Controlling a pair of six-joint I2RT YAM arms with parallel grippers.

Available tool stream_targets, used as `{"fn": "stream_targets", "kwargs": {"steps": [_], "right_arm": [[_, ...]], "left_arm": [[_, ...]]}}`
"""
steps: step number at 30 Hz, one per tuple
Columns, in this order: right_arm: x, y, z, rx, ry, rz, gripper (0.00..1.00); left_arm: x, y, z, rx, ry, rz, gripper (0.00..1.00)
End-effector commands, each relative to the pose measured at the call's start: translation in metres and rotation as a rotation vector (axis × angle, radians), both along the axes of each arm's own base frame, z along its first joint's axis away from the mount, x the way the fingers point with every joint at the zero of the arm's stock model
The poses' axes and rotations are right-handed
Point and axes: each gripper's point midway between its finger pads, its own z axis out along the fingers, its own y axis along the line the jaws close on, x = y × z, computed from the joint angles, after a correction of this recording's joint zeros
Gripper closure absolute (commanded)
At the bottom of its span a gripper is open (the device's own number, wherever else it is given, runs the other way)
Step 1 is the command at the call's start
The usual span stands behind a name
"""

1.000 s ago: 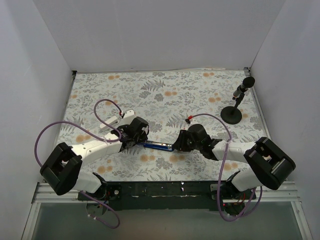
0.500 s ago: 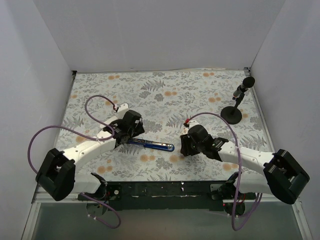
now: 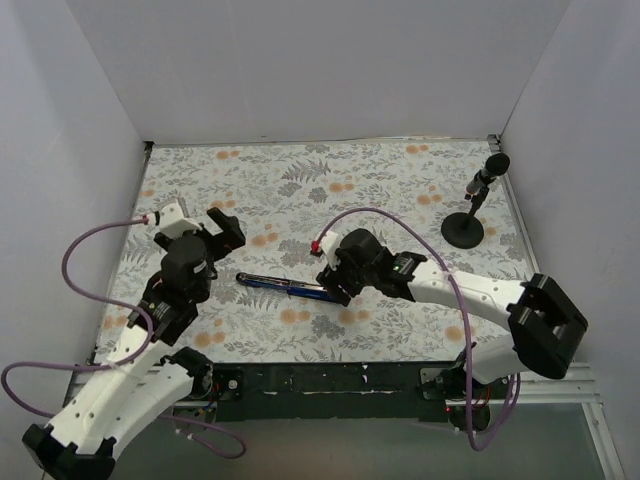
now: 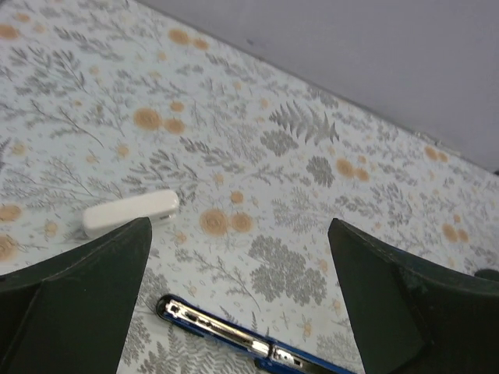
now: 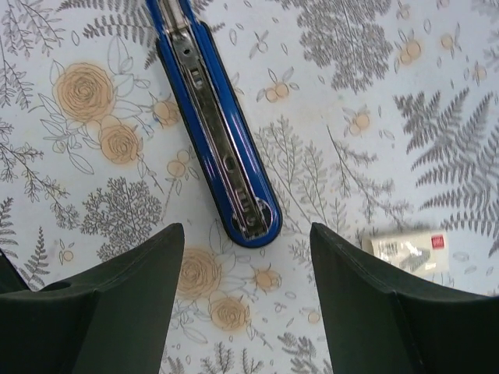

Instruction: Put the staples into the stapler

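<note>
The blue stapler (image 3: 286, 285) lies on the flowered table, opened out flat, its silvery rail facing up (image 5: 212, 117). My right gripper (image 5: 245, 234) is open just above the stapler's rounded right end (image 3: 333, 283) with nothing between its fingers. A small whitish-grey rectangular packet with a red mark, the staples (image 5: 407, 251), lies just right of that end. My left gripper (image 4: 239, 234) is open and empty, drawn back left of the stapler (image 3: 225, 228). Its wrist view shows the stapler's other end (image 4: 226, 331) low in the frame.
A white oblong block (image 4: 131, 213) lies beyond the stapler's left end. A black microphone stand (image 3: 465, 225) stands at the back right. White walls close in the table on three sides.
My left gripper opened wide, let go of the stapler and drew back to the left. The right gripper moved left over the stapler's right end and opened further. The stapler stayed where it was.
</note>
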Motion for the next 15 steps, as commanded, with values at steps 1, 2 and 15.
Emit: {"fn": "stream_targets", "kwargs": {"steps": [1,2,15], "right_arm": [[-0.001,0.034,0.008,-0.026,-0.048,0.237,0.27],[0.001,0.042,0.013,-0.025,-0.051,0.255,0.27],[0.007,0.087,-0.023,-0.118,0.038,0.394,0.35]], "left_arm": [[-0.016,0.044,0.010,0.107,-0.123,0.130,0.02],[-0.019,0.048,0.009,0.107,-0.134,0.145,0.02],[-0.030,0.064,0.016,0.086,-0.224,0.205,0.02]]}}
